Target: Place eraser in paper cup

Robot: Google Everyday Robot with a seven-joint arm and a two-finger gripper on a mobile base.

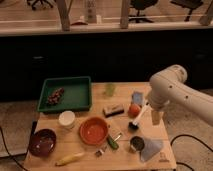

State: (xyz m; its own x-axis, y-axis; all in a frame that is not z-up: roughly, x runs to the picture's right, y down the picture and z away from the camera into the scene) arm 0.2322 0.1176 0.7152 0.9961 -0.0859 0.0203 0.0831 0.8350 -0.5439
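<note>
Eraser (113, 110) lies on the wooden table (120, 158), well left of the gripper (155, 117) in the view and apart from it. Farther left still stands the paper cup (66, 119) (just beside the orange bowl (94, 131)). The gripper hangs over the table's right side; it is most of the way open.

Dark low wall (100, 55), pale speckled floor (15, 115)

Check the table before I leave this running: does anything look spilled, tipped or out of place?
Nothing stands out. The paper cup stands upright, the eraser lies flat near the middle, and nothing looks spilled. The hand hangs over the right side of the table, by the brush.
</note>
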